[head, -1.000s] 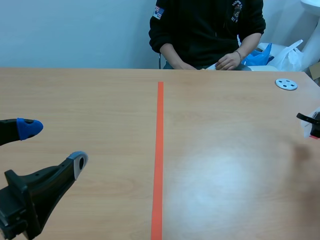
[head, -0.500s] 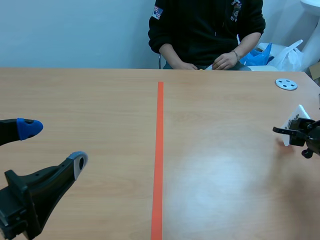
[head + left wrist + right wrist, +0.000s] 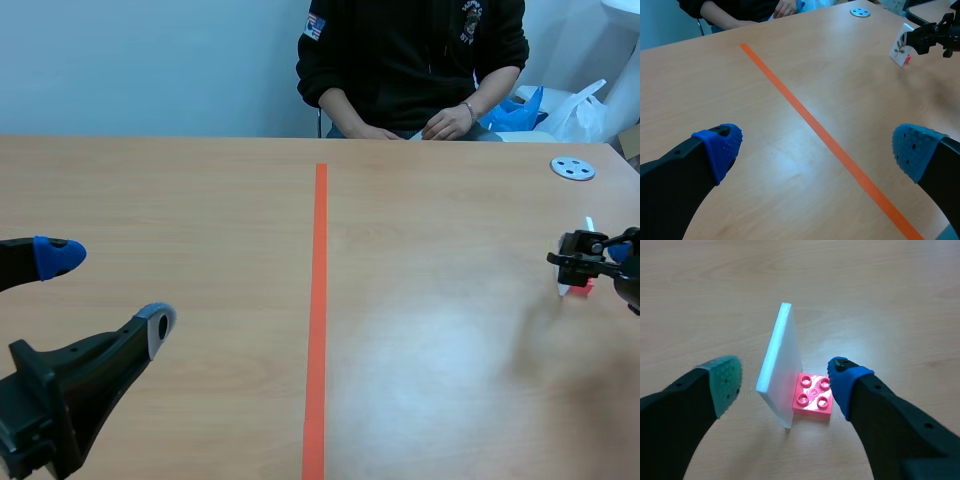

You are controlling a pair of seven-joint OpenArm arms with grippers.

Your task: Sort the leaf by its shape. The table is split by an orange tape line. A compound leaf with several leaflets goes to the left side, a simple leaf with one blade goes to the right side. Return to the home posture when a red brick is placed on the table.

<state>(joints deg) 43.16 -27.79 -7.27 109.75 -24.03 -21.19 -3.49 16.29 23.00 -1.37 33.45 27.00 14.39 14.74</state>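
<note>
A white card (image 3: 780,360) stands upright on a small red brick base (image 3: 814,396), on the table to the right of the orange tape line (image 3: 318,300). In the left wrist view the card (image 3: 900,46) shows a small dark leaf picture, too small to tell its shape. My right gripper (image 3: 785,377) is open around the card, one finger on each side, neither pressing it. In the scene view the right gripper (image 3: 590,250) is at the right edge, over the card (image 3: 566,286). My left gripper (image 3: 108,290) hangs open and empty at the near left.
A person sits across the table with hands (image 3: 450,122) resting at its far edge. A grey round disc (image 3: 573,168) lies at the far right. Blue and white bags (image 3: 560,108) sit beyond the table.
The right arm came in from the right edge with the card, lowered it to the table, and its fingers opened off it. The left arm has not moved.
</note>
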